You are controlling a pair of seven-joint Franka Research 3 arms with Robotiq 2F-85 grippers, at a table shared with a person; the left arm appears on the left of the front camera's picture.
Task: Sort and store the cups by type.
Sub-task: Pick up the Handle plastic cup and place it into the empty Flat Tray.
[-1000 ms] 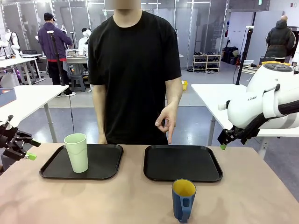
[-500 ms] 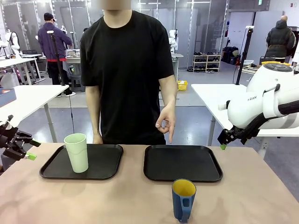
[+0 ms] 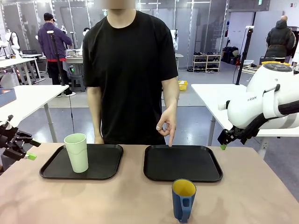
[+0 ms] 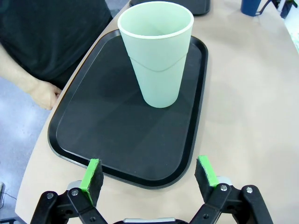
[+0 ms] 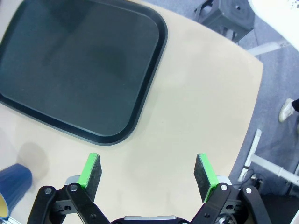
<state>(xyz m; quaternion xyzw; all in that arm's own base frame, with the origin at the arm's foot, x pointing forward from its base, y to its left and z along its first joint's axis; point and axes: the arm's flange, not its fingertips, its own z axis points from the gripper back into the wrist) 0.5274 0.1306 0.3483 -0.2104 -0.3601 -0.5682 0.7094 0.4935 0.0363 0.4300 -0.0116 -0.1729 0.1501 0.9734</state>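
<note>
A tall pale mint-green tumbler (image 3: 77, 152) stands upright on the left black tray (image 3: 105, 163); in the left wrist view the tumbler (image 4: 156, 52) sits ahead of my open left gripper (image 4: 149, 173), which hovers over the tray's near rim (image 4: 140, 179). The dark blue mug (image 3: 183, 199) with a yellow inside stands on the table in front of the right black tray (image 3: 181, 163); the mug (image 5: 11, 186) shows at the right wrist view's lower left. My left gripper (image 3: 29, 156) hangs at the far left. My right gripper (image 3: 223, 146) hovers open off the right tray's far corner, and its own view shows the right gripper (image 5: 148, 170) holding nothing.
A person in a black shirt stands at the far side, one hand (image 3: 167, 125) pointing down at the right tray's far edge, the other hand (image 4: 44, 94) resting by the left tray. The right tray (image 5: 79, 65) carries nothing. The table's edge (image 5: 252, 107) lies close to my right gripper.
The person has shifted slightly and lowered the pointing hand toward the right tray's far edge. Both arms and both cups stay where they were.
</note>
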